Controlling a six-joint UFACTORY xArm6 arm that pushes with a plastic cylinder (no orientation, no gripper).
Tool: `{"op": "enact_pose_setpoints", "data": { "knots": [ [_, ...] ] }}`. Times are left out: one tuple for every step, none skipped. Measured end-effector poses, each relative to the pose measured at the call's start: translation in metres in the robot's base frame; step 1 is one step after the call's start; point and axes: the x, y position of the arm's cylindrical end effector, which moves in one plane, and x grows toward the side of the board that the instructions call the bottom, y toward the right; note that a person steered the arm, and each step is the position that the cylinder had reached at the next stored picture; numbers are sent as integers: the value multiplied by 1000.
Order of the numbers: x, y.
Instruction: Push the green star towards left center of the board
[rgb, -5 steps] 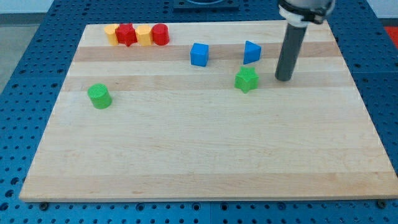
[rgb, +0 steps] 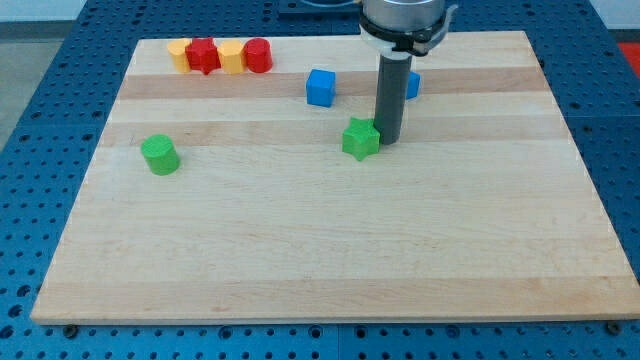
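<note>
The green star (rgb: 360, 139) lies on the wooden board (rgb: 320, 240), a little right of centre in the upper half. My tip (rgb: 388, 139) stands right against the star's right side, touching it. The dark rod rises from there and hides most of a blue block (rgb: 412, 84) behind it.
A green cylinder (rgb: 159, 155) sits at the view's left. A blue cube (rgb: 320, 87) lies up and left of the star. At the top left stands a row: a yellow block (rgb: 179, 54), a red block (rgb: 203, 55), a yellow block (rgb: 232, 57) and a red block (rgb: 258, 55).
My tip has moved left from the star's right side and pushed the green star to the left and slightly down. The other blocks have not moved.
</note>
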Motion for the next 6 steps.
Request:
{"op": "enact_pose_setpoints", "data": {
  "knots": [
    [2, -16],
    [27, -19],
    [42, -24],
    [21, -36],
    [5, -50],
    [5, -86]
  ]
}}
